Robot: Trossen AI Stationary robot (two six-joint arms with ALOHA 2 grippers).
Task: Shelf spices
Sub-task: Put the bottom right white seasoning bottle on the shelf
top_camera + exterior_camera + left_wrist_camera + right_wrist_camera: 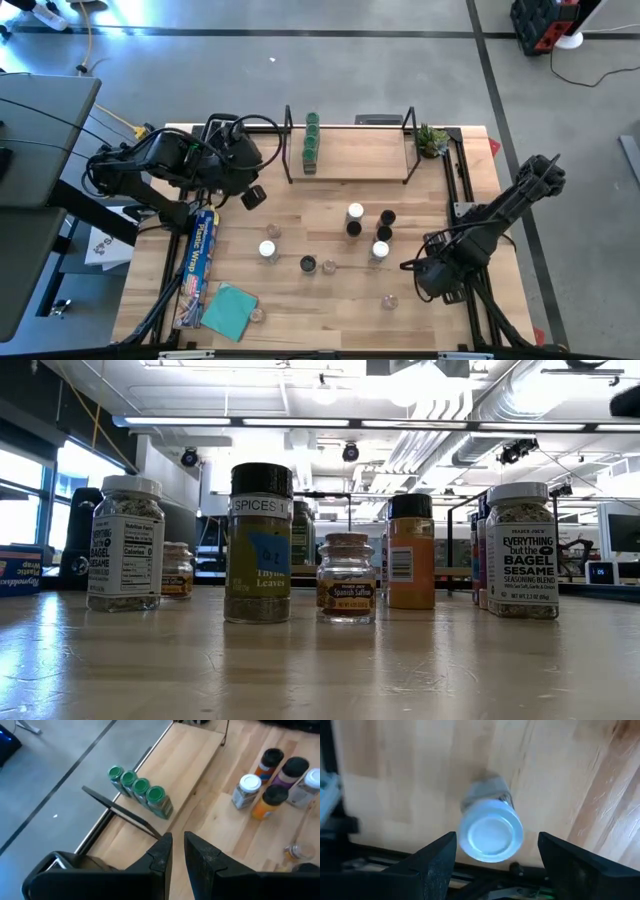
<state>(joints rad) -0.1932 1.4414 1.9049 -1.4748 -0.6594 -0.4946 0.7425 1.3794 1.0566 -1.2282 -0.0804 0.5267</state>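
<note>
Right gripper (495,852) spread wide above upright white-capped jar (490,832), axis vertical, on tabletop (300,300). Left gripper (177,852) clenched, empty, near shelf (360,155); four green-capped jars (136,787) upright in row.

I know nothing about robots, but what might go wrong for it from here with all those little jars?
The right gripper hangs open over a pale-topped jar near the table edge; a clumsy close might tip it off. The middle cluster of jars stands tight, so grabbing one may topple its neighbours. Four green-topped jars crowd one end of the shelf; a new jar could bump them.
</note>
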